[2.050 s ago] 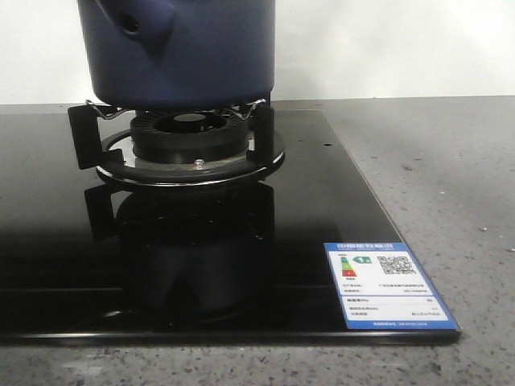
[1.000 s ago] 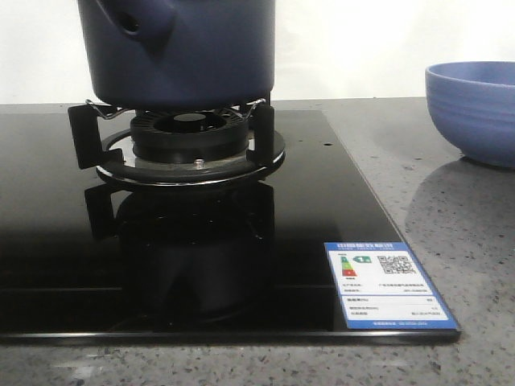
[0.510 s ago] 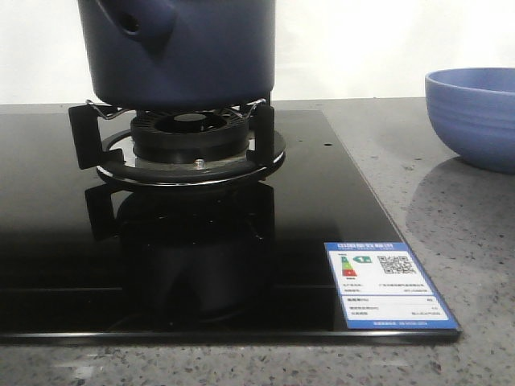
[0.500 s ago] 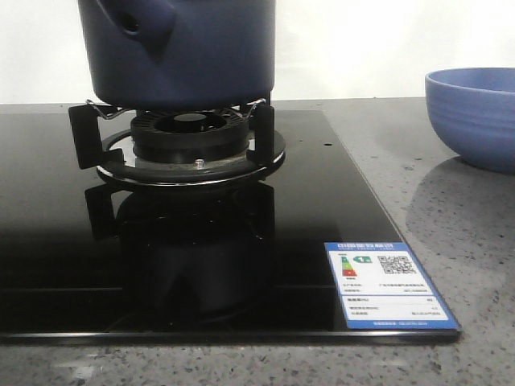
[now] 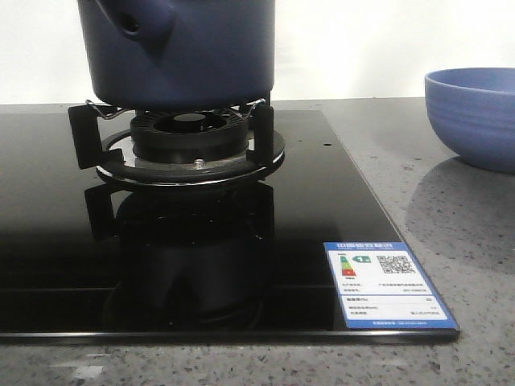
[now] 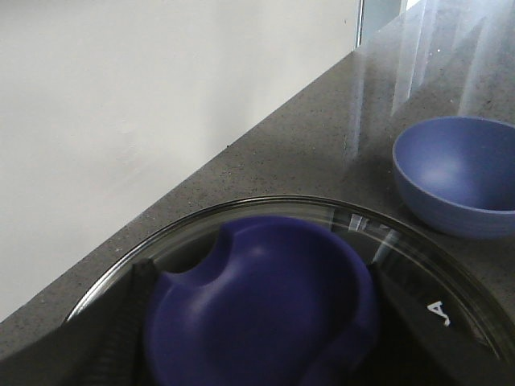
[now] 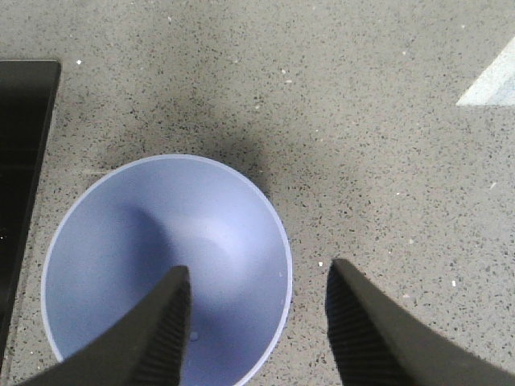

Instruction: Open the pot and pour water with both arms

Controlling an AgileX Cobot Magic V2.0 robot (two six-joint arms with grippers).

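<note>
Front view showed you the light blue ribbed bowl [image 5: 475,117] newly set right of the hob, while the dark navy round pot [image 5: 181,50] sat lidded on the burner; right gripper [image 7: 256,322] hung spread above the bowl, left gripper's state untellable, so the pour had its target.

Plain white wall [image 5: 386,48], grey speckled stone countertop [image 5: 451,201], glossy black glass cooktop [image 5: 48,241] set in it

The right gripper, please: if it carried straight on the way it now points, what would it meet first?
Probably the light blue bowl: the right gripper is open and points down at the bowl's rim, one finger over the bowl, the other over the speckled countertop. Depth is unclear.
</note>
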